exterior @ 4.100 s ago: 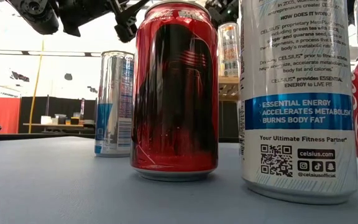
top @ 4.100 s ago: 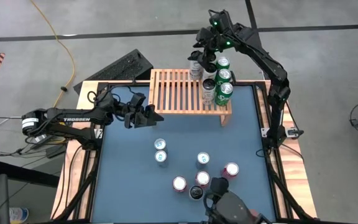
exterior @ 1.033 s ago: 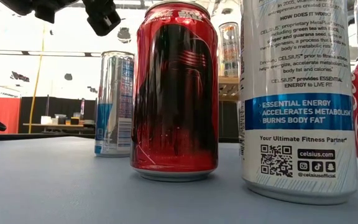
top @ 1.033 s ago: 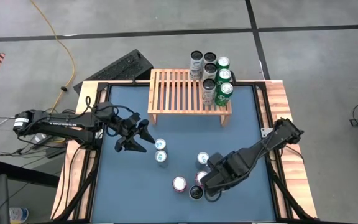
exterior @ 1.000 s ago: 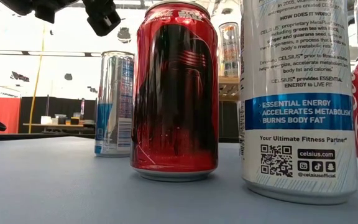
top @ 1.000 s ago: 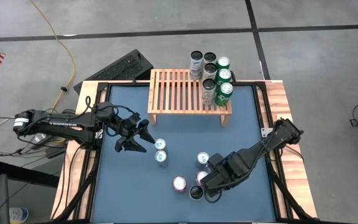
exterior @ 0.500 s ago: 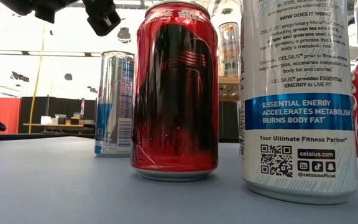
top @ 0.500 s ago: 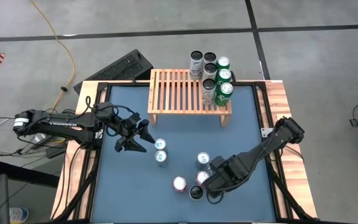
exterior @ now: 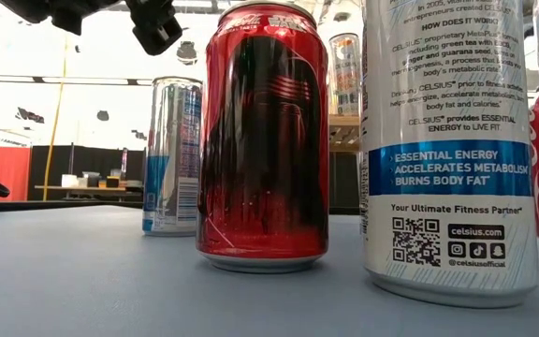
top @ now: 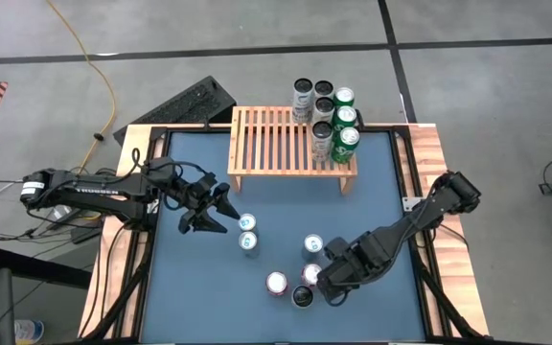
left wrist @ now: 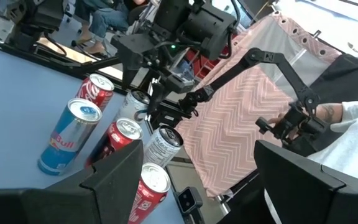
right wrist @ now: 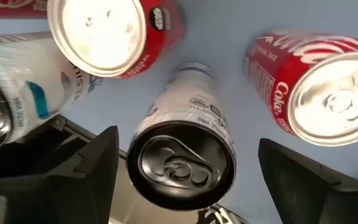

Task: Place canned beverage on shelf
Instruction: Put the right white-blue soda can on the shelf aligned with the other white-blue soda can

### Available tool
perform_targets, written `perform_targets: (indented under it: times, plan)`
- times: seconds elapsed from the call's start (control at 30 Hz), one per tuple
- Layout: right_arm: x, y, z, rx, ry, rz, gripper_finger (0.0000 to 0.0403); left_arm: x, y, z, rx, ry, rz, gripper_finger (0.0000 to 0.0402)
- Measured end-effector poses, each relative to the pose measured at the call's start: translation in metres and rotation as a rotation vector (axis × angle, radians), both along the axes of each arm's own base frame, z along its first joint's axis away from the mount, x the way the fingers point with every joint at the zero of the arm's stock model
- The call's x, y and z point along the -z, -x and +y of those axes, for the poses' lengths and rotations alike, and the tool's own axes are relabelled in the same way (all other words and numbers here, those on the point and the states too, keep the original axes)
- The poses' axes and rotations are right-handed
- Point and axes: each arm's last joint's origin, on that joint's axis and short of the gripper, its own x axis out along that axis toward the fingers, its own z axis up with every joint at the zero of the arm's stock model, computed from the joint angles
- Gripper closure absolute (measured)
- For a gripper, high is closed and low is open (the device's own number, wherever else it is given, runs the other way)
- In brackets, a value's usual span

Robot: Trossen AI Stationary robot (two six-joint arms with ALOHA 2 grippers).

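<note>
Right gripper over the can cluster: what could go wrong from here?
1. The right gripper hangs open over a black-topped can, with red cans close on both sides; descending fingers could knock a neighbour over.
2. The shelf already holds seven cans packed at its right end; placing another beside them risks toppling one.

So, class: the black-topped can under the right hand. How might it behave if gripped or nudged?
The black-topped can is tall and slim, so a sideways nudge would probably tip it. Its round, smooth wall suggests it could slip in a loose grip, and roll if felled. The Coke can stands close by, so the right hand may bump it.
</note>
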Motion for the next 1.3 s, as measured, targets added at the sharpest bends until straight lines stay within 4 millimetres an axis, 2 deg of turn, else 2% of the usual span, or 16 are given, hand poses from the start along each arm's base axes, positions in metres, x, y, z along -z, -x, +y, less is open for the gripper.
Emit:
perform_targets:
  times: [0.13,0.37,0.6,0.73,0.9,1.0,1.17,1.3]
  plan:
    - [0.000,0.000,0.000,-0.009,-0.001,-0.001,0.0088,0.000,0.000,0.000,-0.007,0.001,0.000,0.0109]
    - [0.000,0.000,0.001,-0.040,-0.024,0.006,0.0125,0.000,0.000,0.001,-0.019,0.000,-0.001,0.0109]
    - [0.001,0.000,0.001,-0.049,-0.033,0.008,0.0142,0.000,0.000,0.001,-0.021,-0.001,-0.001,0.0109]
    - [0.010,0.000,0.002,-0.048,-0.040,0.021,0.0179,0.000,0.000,0.001,-0.021,-0.001,-0.001,0.0109]
    - [0.010,0.001,0.002,-0.059,-0.058,0.026,0.0238,0.000,0.000,0.001,-0.021,-0.001,-0.001,0.0109]
    - [0.010,0.000,0.001,-0.056,-0.062,0.024,0.0247,0.000,0.000,0.001,-0.021,-0.001,-0.001,0.0109]
    - [0.004,-0.004,0.000,-0.090,-0.068,0.002,0.0247,0.000,0.000,0.001,-0.021,-0.001,0.001,0.0109]
    - [-0.016,-0.008,-0.007,-0.121,-0.071,-0.027,0.0247,0.001,0.000,0.001,-0.021,0.000,0.009,0.0109]
